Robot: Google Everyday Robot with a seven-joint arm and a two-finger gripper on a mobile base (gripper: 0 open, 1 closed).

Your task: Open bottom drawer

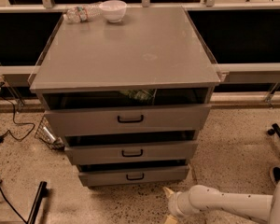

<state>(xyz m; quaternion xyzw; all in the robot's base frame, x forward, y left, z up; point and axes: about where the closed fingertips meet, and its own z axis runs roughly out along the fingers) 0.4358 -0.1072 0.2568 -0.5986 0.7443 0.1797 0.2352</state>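
The grey bench had a flat, square, matte top with a thin pale edge, and three flat grey drawer fronts under it, one below the other. At its far edge, left of the middle, stood a round white bowl with a smooth, glossy surface, and a clear crumpled plastic bottle lay on its side just beside the bowl. The widest grey top drawer carried a black bar handle, and in the dark gap above its front something green was visible, but what it was could not be told. The mid-sized grey middle drawer was below it. The bottom drawer, narrow and grey with a small black bar handle, sat lowest, close to the floor, with a dark slit above its front. The floor was beige speckled stone, and thin black cables lay on it at the left. The smooth white tubular arm came in from the lower right corner, lying low and almost level over the floor, pointing left. The gripper at its end was in front of the bench, below and to the right of the bottom drawer and apart from it. The gripper was wide open.
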